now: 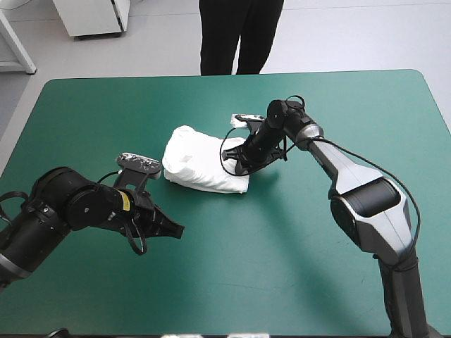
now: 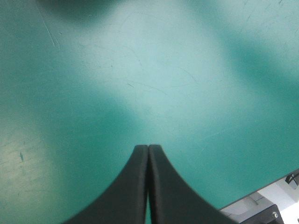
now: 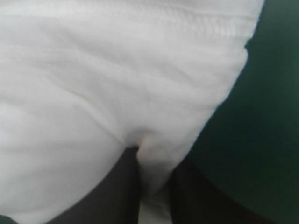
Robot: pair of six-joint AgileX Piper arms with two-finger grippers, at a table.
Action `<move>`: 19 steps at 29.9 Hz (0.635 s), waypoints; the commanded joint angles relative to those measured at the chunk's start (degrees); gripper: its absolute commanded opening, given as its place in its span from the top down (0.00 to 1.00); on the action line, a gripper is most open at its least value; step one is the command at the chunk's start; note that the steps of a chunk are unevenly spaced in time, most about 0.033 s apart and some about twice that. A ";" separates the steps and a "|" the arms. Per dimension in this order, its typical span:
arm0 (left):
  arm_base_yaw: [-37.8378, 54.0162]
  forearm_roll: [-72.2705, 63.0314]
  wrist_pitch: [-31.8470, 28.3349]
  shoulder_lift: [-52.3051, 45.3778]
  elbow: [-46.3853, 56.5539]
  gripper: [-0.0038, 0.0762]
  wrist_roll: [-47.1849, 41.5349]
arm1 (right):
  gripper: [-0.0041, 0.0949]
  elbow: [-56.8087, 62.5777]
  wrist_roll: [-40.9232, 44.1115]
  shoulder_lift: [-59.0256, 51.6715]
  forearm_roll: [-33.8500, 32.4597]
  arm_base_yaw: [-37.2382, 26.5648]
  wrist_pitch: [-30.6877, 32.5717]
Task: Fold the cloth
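Right hand point(image 3: 155, 163) pinches the folded white T-shirt point(image 1: 201, 163) bundle, a probable hem showing only close-up; left hand point(image 2: 148, 148) closed, empty.

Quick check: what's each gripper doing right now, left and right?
Left gripper: shut, empty, over the bare teal-green cover.
Right gripper: closing on the T-shirt.

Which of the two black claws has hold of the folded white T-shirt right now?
The right claw, pinching a fold of the white T-shirt bundle. The left claw is shut empty over the bare teal-green cover.
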 commanded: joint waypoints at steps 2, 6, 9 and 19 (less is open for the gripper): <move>-0.24 -0.78 -0.63 -1.04 -1.17 0.96 -0.76 | 0.97 -0.99 -0.58 -2.46 -1.43 0.01 1.62; -0.24 -1.37 -0.63 -1.04 -1.17 0.96 -0.76 | 0.98 -0.99 -0.58 -2.57 -3.04 -0.33 2.91; -0.24 -1.37 -0.63 -1.04 -1.17 0.96 -1.57 | 0.98 -0.99 -0.04 -2.97 -6.60 -1.08 4.47; -0.24 -3.60 -0.63 -1.04 -1.17 0.96 -1.79 | 0.98 -0.99 1.95 -7.83 -13.06 -10.31 5.41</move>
